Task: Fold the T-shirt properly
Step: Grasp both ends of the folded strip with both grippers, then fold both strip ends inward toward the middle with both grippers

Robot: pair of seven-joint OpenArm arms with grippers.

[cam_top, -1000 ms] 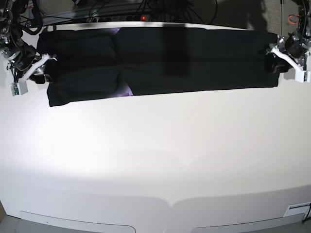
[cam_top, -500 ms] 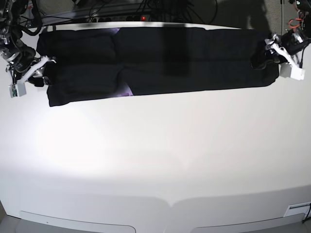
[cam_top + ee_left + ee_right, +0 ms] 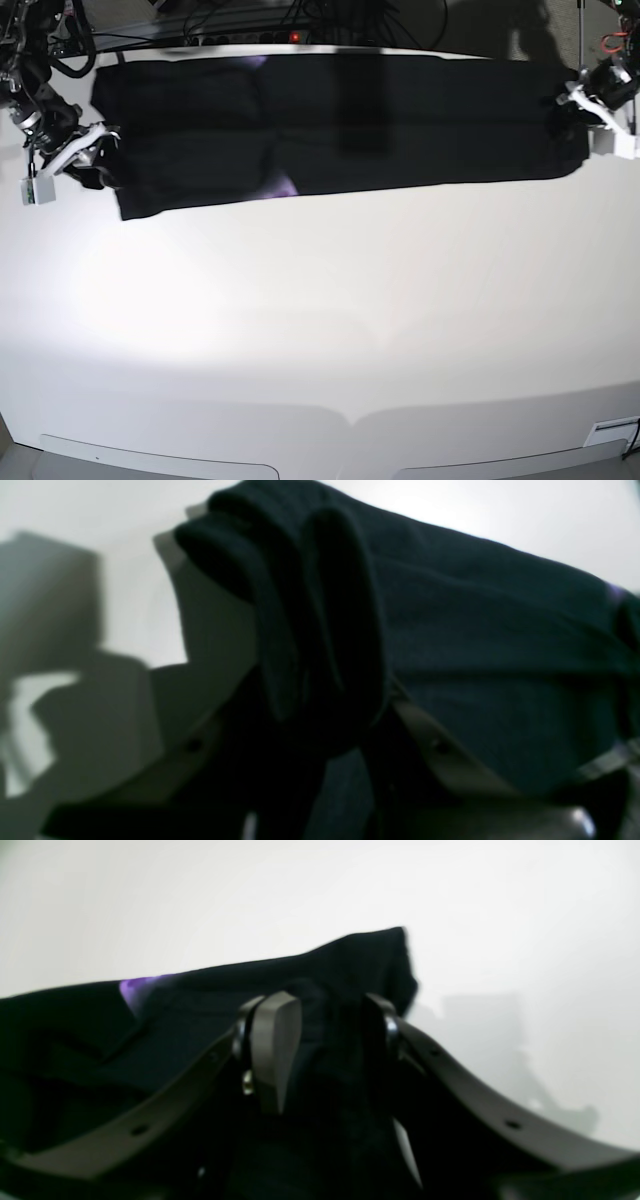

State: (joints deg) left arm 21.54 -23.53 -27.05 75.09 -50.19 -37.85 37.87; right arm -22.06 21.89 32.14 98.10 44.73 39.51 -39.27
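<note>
The black T-shirt (image 3: 400, 120) lies as a long folded strip along the far side of the white table (image 3: 320, 330), with a patch of purple print (image 3: 281, 186) showing at its lower edge. My left gripper (image 3: 577, 108) is at the strip's right end; in the left wrist view it (image 3: 285, 610) is shut on a bunched fold of T-shirt (image 3: 500, 630). At the strip's left end is my right gripper (image 3: 95, 153). The right wrist view shows that gripper (image 3: 330, 1027) part open, with T-shirt cloth (image 3: 350, 960) between the fingers, near the purple print (image 3: 135, 987).
Cables and a power strip with a red light (image 3: 295, 37) run behind the table's far edge. A small white label (image 3: 610, 435) sits at the front right corner. The table's near edge curves along the bottom.
My left gripper closed on the right end of the T-shirt and drew it right. The whole strip shifted right, and my right gripper moved right with the left end.
</note>
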